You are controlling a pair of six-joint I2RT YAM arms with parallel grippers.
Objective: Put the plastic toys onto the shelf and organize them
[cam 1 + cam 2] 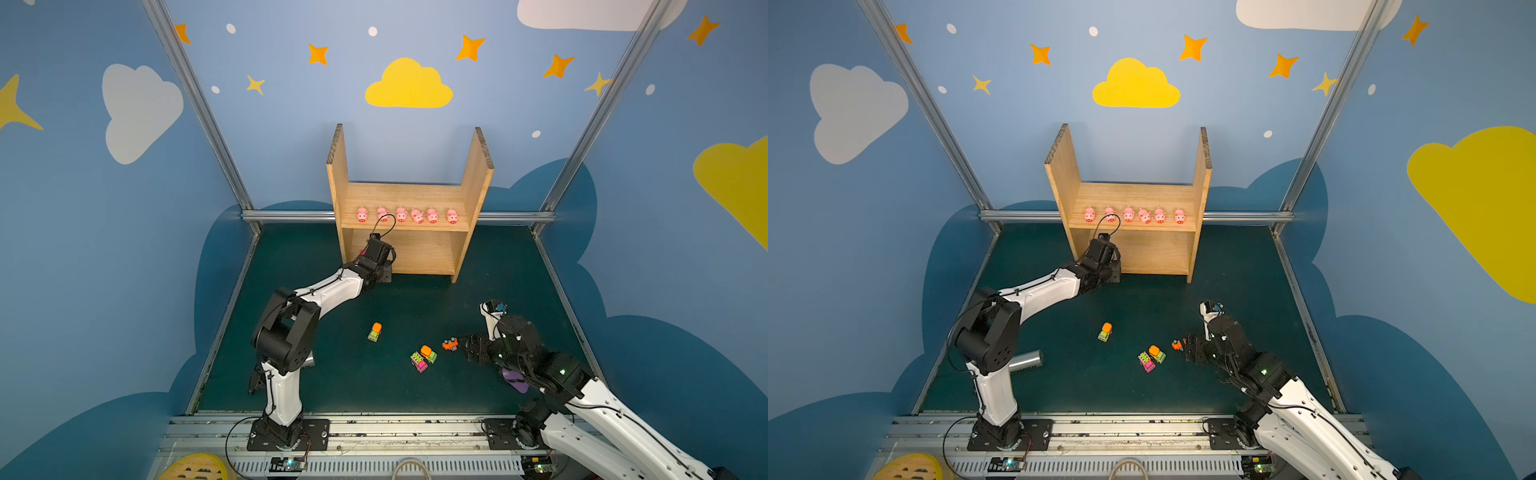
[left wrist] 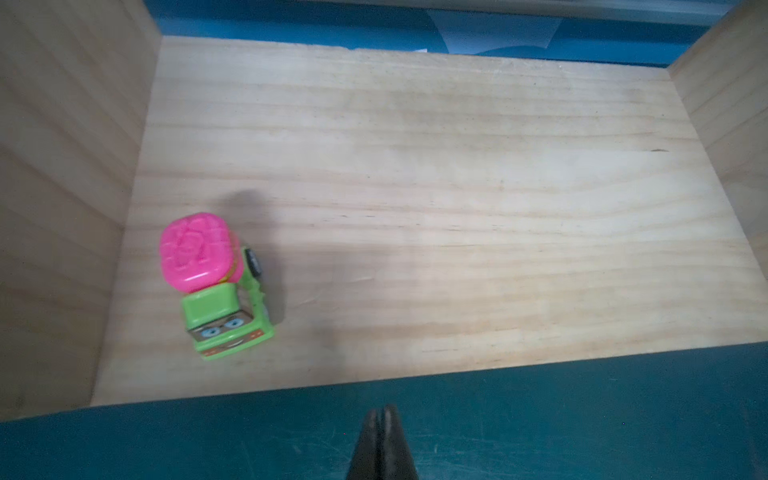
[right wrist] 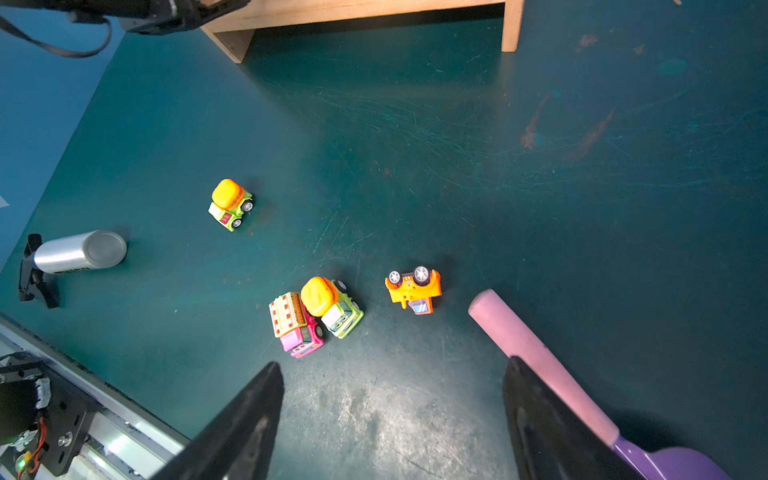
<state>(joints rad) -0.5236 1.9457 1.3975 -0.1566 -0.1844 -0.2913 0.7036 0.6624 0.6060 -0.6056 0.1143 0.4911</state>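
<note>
Both top views: shelf (image 1: 337,183), light pine with visible grain, two tall side panels and two flat boards, at the far middle of the counter (image 1: 332,386), a dark green matte sheet. On the upper board are six pigs (image 1: 401,215) of glossy pink plastic with red snouts, in one row along the near edge. The left arm reaches the lower board's left end, and its wrist hides the tool here. At centre counter is the lone mixer truck (image 1: 375,332), with a lime body and orange drum. To its right, the pink truck (image 1: 419,362) and paired mixer truck (image 1: 429,354) touch each other. The orange car (image 1: 449,344) sits right of that pair. The purple scoop (image 1: 515,381) is partly under the right arm. In a top view, the silver cylinder (image 1: 1026,360), smooth metal, lies on its side at near left.

Left wrist view: left tool (image 2: 381,417), black tips pressed together with nothing between them, over the counter just short of the lower board's near edge. The pink-drum truck (image 2: 216,286) has a lime cab with a cartoon-eyed face and a ribbed drum. It stands on the lower board at the left end, apart from the tool.

Right wrist view: right tool (image 3: 395,365), spread wide and empty, above scratched counter. The pink truck carries a cream, orange-striped bed. The orange car shows two silver-hubbed wheels. The scoop's pink handle, a round matte rod, runs beside one finger; contact cannot be told.
</note>
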